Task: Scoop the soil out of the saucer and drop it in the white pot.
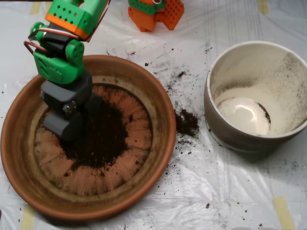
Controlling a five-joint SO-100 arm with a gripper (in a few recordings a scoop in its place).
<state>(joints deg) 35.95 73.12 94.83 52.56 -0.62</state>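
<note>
The terracotta saucer (144,96) fills the left of the overhead view, with a pile of dark soil (103,136) on its ridged floor. My grey scoop (67,122) hangs from the green and orange arm, low over the left edge of that pile, its tip down at the soil. The white pot (230,132) stands to the right, apart from the saucer, with dusty inner walls and a thin smear of soil on its floor.
A clump of spilled soil (186,122) lies on the plastic sheet between saucer and pot, with loose grains scattered around. Part of another orange and green arm shows at the top edge. Strips of tape (283,211) mark the sheet.
</note>
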